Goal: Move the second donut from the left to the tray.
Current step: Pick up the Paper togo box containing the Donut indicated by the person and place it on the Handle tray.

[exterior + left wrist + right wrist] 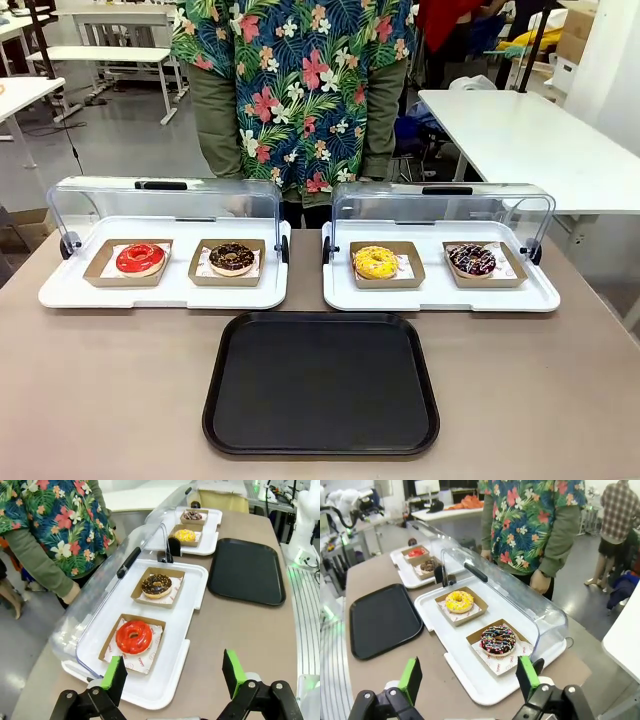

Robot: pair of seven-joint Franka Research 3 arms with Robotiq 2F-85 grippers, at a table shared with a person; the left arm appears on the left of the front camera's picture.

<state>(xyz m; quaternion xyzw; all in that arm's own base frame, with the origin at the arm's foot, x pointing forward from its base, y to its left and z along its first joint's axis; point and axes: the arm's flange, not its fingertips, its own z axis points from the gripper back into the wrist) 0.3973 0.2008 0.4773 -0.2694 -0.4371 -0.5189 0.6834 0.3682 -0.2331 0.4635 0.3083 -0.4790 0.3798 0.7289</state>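
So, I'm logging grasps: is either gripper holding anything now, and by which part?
Nothing is held. The left gripper and the right gripper are both open and empty; the chocolate donut lies untouched.

The clear lid (165, 205) of the left white tray (160, 295) is tilted up toward the person (300, 90), so this tray is open from the near side and from above. The chocolate donut (232, 257) has free space over it; the red donut (140, 259) sits near on its left, the lid hinge (284, 248) on its right. The black tray (321, 385) offers a free flat surface, and the tabletop (100, 390) around it is open.
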